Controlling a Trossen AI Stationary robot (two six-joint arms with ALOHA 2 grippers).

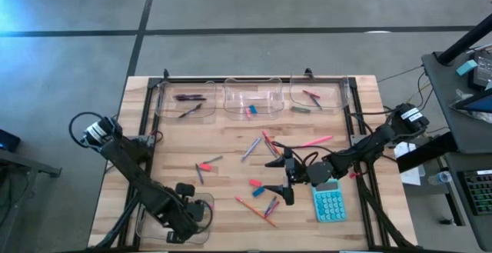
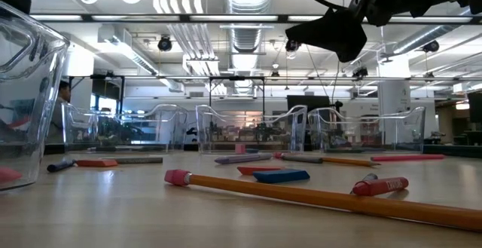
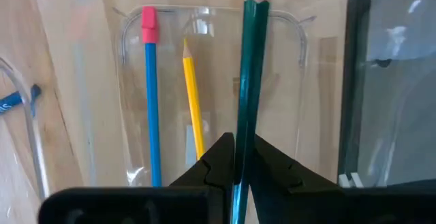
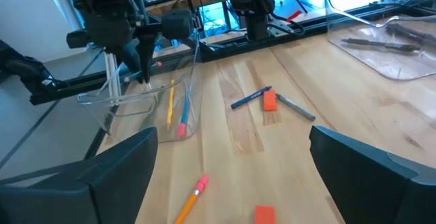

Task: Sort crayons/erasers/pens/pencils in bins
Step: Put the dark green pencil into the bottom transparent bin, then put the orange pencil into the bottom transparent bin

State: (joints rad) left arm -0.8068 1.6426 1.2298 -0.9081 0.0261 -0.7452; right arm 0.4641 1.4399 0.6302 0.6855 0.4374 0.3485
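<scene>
Left wrist view shows the left gripper (image 3: pixel 238 161) pinching a dark green pencil (image 3: pixel 250 74) over the clear near-corner bin (image 3: pixel 300 47), already holding blue (image 3: pixel 151 108) and yellow (image 3: pixel 193 101) pencils, while perhaps a dozen pieces litter the wooden table (image 1: pixel 177 153) beneath the wide-open right gripper (image 1: pixel 284 178).

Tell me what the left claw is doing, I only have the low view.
Observer: The left claw is over the near-left bin, shut on a green pencil that is held roughly level.
Operator: Anything in that bin already?
Observer: Yes, a blue pencil with a pink eraser end and a yellow pencil, lying side by side.
Operator: And the right claw?
Observer: The right claw is open and holds nothing. It sits above mid-table, beside the teal calculator.
</scene>
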